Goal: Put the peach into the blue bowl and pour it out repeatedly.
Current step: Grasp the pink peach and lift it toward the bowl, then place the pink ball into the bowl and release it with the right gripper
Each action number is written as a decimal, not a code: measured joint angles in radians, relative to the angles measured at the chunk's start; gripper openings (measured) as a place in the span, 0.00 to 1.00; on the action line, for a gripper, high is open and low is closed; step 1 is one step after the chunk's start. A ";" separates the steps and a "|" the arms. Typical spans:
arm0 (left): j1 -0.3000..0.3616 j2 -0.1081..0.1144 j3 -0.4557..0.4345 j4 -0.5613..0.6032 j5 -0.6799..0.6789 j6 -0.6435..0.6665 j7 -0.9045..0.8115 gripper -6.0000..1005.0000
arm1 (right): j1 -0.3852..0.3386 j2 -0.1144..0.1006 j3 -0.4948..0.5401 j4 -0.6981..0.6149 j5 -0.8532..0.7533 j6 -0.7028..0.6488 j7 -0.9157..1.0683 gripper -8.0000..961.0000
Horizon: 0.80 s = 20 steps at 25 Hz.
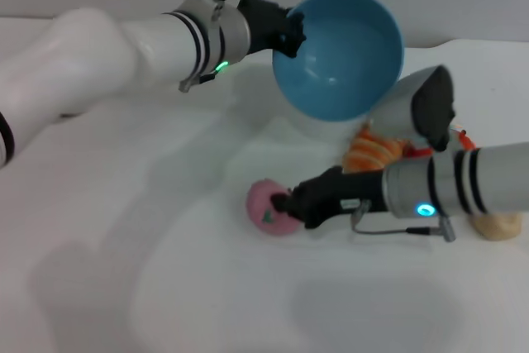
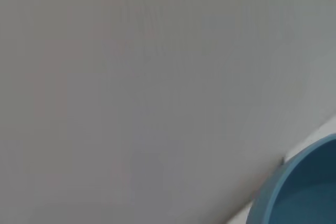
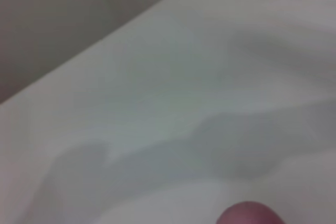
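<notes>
In the head view, the blue bowl [image 1: 339, 54] is held up in the air and tilted, its empty hollow turned toward the camera, and its rim is pinched by the left gripper [image 1: 291, 32] with the fingers pressed on it. The peach [image 1: 273, 207] lies on the white table [image 1: 165, 287], so the pouring seems done and the next putting-in is judged to be left. The right gripper [image 1: 285, 204] is touching the peach, but whether its fingers are closed on the fruit cannot be told. The bowl is smooth and glossy, deep and round; the peach is small, matt pink, with a green leaf. An orange striped croissant [image 1: 372, 153] and a beige lumpy ball [image 1: 496, 225] are seen behind the right arm. In the left wrist view, only a piece of the bowl rim [image 2: 273, 192] is shown. In the right wrist view, a pink edge of the peach [image 3: 251, 213] is seen above the table.
</notes>
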 joint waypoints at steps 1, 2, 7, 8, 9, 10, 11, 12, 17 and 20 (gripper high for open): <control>-0.004 0.000 -0.015 -0.007 0.005 0.019 -0.002 0.00 | -0.010 -0.011 0.056 -0.035 -0.053 -0.029 0.001 0.08; -0.010 0.000 -0.036 -0.016 0.017 0.044 -0.006 0.00 | -0.015 -0.014 0.090 -0.054 -0.087 -0.048 0.001 0.08; -0.048 0.001 -0.102 -0.046 0.251 0.168 -0.186 0.00 | -0.059 -0.014 0.308 -0.204 -0.300 -0.179 0.008 0.06; -0.053 0.001 -0.105 -0.043 0.324 0.188 -0.248 0.00 | -0.065 -0.012 0.354 -0.232 -0.327 -0.212 0.011 0.06; -0.059 0.001 -0.109 -0.038 0.384 0.208 -0.302 0.00 | -0.065 -0.012 0.354 -0.232 -0.327 -0.212 0.011 0.06; -0.065 0.001 -0.117 -0.032 0.442 0.237 -0.351 0.00 | -0.079 -0.009 0.452 -0.290 -0.374 -0.285 0.025 0.06; -0.074 0.001 -0.127 -0.027 0.500 0.273 -0.404 0.00 | -0.079 -0.009 0.452 -0.290 -0.374 -0.285 0.025 0.06; -0.084 0.001 -0.140 -0.024 0.549 0.313 -0.446 0.00 | -0.091 -0.007 0.523 -0.342 -0.411 -0.349 0.042 0.06; -0.115 -0.002 -0.163 0.020 0.722 0.476 -0.582 0.00 | -0.129 0.001 0.615 -0.478 -0.527 -0.438 0.119 0.06; -0.117 -0.003 -0.158 0.058 0.761 0.535 -0.620 0.00 | -0.141 0.005 0.653 -0.501 -0.578 -0.470 0.158 0.06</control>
